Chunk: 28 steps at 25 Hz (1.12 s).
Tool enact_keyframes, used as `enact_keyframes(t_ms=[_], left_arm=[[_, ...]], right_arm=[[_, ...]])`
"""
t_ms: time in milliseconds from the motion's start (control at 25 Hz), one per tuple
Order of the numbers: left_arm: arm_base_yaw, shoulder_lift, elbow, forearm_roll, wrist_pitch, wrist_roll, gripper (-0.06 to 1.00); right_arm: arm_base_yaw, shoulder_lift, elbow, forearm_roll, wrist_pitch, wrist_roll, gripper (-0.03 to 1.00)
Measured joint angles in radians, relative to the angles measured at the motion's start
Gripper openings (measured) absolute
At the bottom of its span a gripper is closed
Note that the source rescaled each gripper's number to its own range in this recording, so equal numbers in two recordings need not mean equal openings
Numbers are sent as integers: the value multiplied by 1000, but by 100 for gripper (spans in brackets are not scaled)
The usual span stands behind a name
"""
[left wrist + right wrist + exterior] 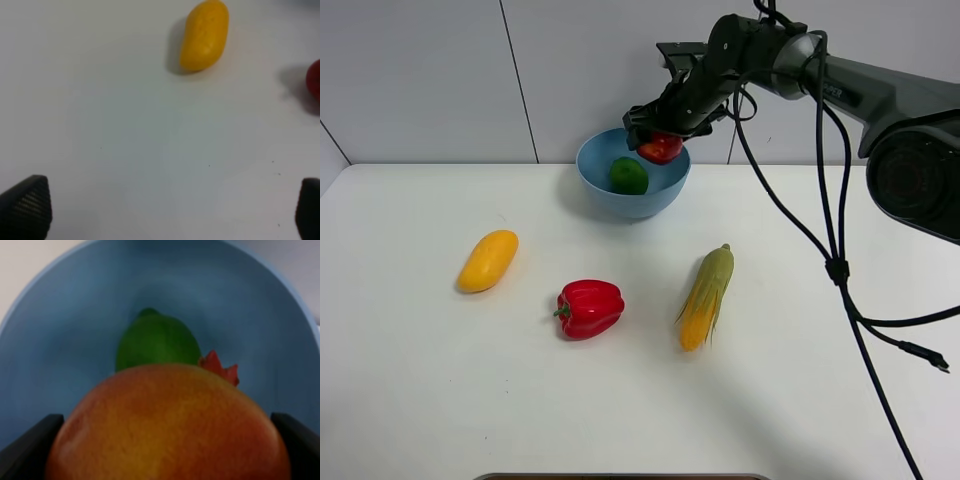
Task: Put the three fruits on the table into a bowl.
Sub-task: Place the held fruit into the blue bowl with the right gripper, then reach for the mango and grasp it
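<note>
The light-blue bowl (633, 195) stands at the back of the white table (420, 400). The green fruit (629, 176) lies inside it; it also shows in the right wrist view (157, 342). My right gripper (660, 140) is shut on the red fruit (661, 148) and holds it over the bowl; the fruit (170, 425) fills the right wrist view above the bowl (60, 340). The yellow-orange mango (488, 260) lies on the table at the left, seen also in the left wrist view (204, 35). My left gripper (165, 210) is open above bare table, out of the high view.
A red bell pepper (589, 308) lies in the middle of the table, its edge showing in the left wrist view (314, 82). A corn cob (707, 296) with green husk lies to its right. Cables (840, 270) hang from the right arm.
</note>
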Motion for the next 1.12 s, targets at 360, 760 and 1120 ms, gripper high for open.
enact_keyframes(t_ms=[360, 760, 1120], left_arm=[[0, 0, 0, 0, 0, 0, 100], [0, 0, 0, 0, 0, 0, 100], [0, 0, 0, 0, 0, 0, 100]], right_arm=[[0, 1, -1, -30, -3, 0, 83], [0, -14, -1, -22, 40, 0, 100], [0, -243, -1, -122, 298, 17, 100]])
